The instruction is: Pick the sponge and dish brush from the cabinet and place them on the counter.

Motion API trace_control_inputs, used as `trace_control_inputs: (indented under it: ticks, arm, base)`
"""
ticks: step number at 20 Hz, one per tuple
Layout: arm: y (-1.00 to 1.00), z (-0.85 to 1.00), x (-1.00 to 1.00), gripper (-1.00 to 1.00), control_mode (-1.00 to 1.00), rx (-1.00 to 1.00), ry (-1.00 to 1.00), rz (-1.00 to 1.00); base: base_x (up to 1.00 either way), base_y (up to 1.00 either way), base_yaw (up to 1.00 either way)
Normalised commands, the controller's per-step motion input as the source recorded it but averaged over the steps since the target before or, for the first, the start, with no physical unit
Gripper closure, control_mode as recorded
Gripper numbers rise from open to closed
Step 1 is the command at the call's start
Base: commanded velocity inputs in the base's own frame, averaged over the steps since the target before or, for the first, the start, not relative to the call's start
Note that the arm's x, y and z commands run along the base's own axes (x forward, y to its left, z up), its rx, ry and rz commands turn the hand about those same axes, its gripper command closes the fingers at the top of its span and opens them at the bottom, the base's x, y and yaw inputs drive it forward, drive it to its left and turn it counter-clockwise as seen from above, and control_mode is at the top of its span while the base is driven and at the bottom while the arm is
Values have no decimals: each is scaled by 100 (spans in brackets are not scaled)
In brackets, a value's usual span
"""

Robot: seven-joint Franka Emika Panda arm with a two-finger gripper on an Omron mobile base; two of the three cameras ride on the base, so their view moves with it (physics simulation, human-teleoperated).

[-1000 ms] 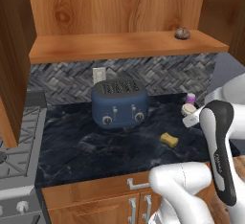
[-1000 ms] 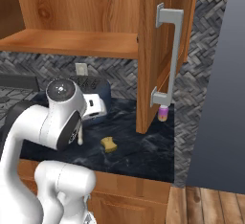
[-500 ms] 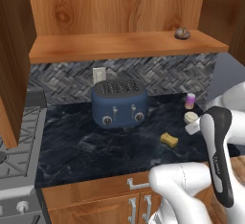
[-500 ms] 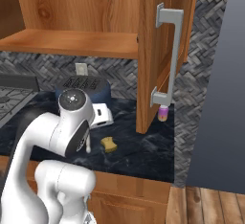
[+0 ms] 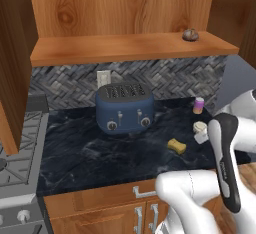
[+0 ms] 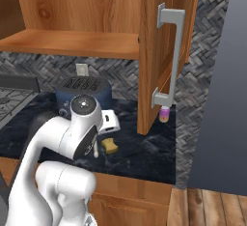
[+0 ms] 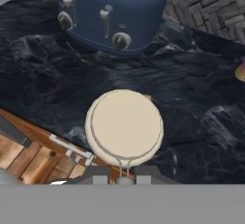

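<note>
Dish brush point(image 7: 124, 128) pinched between the closed jaws of the gripper point(image 7: 119, 175), round pale head toward the hand camera, slim handle running down into the fingertips. Held above the counter point(image 5: 90, 153), over its front wooden edge in the hand view. Brush head point(image 5: 200, 127) also seen in the left base view, just left of the arm's dark wrist, near the small purple-and-cream jar point(image 5: 199, 105). Sponge point(image 5: 176, 146) lay flat on the dark marbled stone, in front and to the right of the blue toaster point(image 5: 124, 109), apart from it. Same sponge point(image 6: 110, 145) seen in the right base view, just beside the arm. Cabinet point(image 5: 125, 48) stood open above, door point(image 6: 157, 51) swung out with its silver bar handle point(image 6: 173, 56). Dark brown round lump point(image 5: 190, 34) sat at the right end of the shelf. Stove top point(image 5: 12, 163) at the left of the counter.
</note>
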Motion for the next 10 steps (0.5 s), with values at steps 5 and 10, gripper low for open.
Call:
trace_control_inputs:
  ticks: [5,10]
  arm:
    - [-6,-42,18,100,-100,0,-3,-1]
    - [-24,-19,18,100,-100,-1,0,-3]
  base:
    - [0,0,0]
    - [0,0,0]
